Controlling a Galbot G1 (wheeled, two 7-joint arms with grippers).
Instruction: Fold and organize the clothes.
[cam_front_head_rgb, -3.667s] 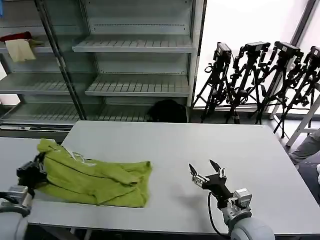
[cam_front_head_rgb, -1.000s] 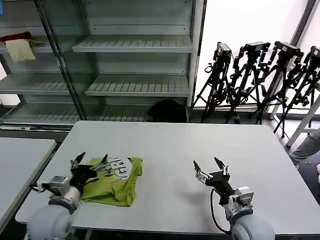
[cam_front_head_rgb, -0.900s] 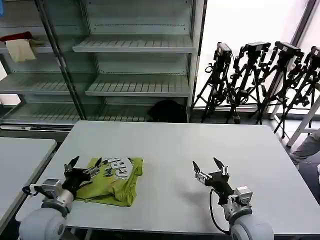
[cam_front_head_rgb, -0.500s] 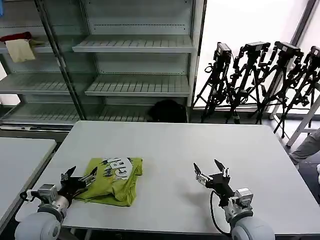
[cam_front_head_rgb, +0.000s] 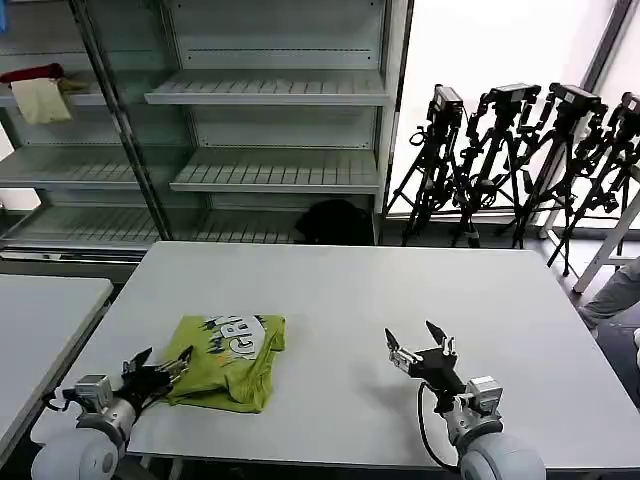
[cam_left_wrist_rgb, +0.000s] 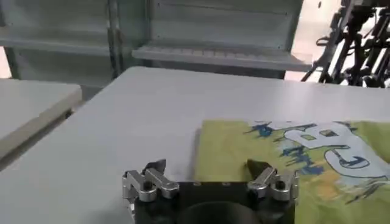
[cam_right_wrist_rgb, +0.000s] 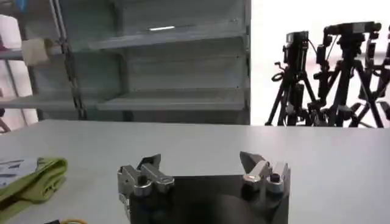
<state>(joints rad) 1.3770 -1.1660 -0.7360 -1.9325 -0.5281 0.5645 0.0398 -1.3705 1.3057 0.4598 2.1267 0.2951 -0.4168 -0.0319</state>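
The clothes, one lime-green T-shirt (cam_front_head_rgb: 228, 358), lie folded into a small rectangle on the left part of the grey table (cam_front_head_rgb: 340, 290), white lettering facing up. My left gripper (cam_front_head_rgb: 158, 363) hovers open just off the shirt's near-left corner, nothing between its fingers. In the left wrist view the T-shirt (cam_left_wrist_rgb: 286, 158) lies beyond the open left gripper (cam_left_wrist_rgb: 206, 165). My right gripper (cam_front_head_rgb: 413, 337) stands open over bare table at the near right, far from the shirt. The right wrist view shows that open gripper (cam_right_wrist_rgb: 201, 161) and the shirt's green edge (cam_right_wrist_rgb: 33, 176) far off.
A second grey table (cam_front_head_rgb: 40, 310) stands to the left across a gap. Metal shelves (cam_front_head_rgb: 270, 95) stand behind, with red and cream cloths (cam_front_head_rgb: 38, 88) on one. Camera tripods (cam_front_head_rgb: 520, 150) line the window. The table's near edge is close to both arms.
The shirt went from a loose spread heap to a folded rectangle. Over the last second my left gripper drew back off it toward the near-left edge, open. The right arm barely moved.
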